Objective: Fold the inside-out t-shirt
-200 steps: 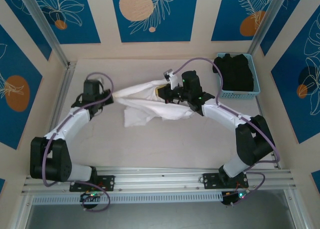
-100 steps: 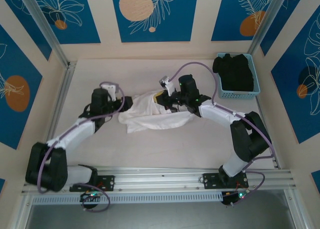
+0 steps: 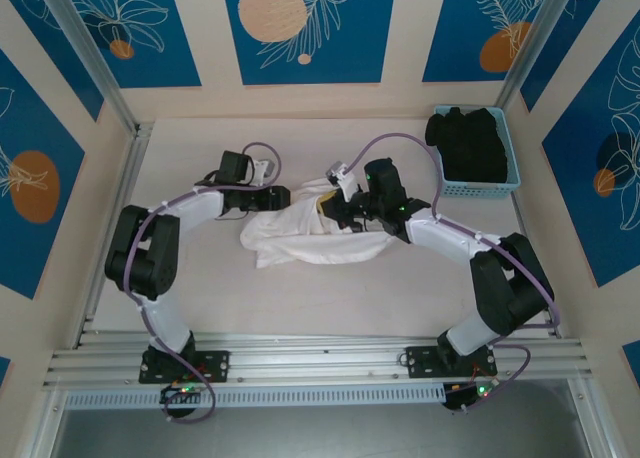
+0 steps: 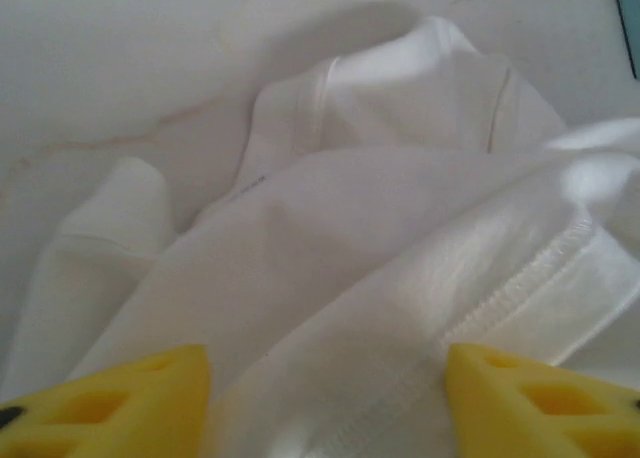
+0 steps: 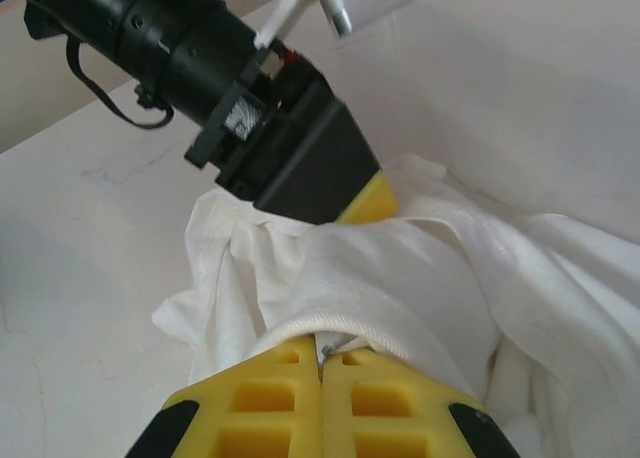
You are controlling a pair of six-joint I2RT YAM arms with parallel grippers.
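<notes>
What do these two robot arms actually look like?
Both arms have black joints with white sleeves between them. A purple cable loops along each. The fingers are yellow blocks with cut-out holes.

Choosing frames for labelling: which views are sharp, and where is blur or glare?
Top external: sharp, evenly lit, shirt slightly bright. Left wrist: soft overall, fingers blurred at the bottom edge. Right wrist: fingers and shirt fairly crisp, no glare.

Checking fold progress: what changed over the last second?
The left gripper released the stretched end of the wrinkled white cotton t-shirt and swung in toward the right gripper, jaws apart over the now slack cloth. The right gripper stayed shut on it; black garment and blue plastic basket unmoved.
</notes>
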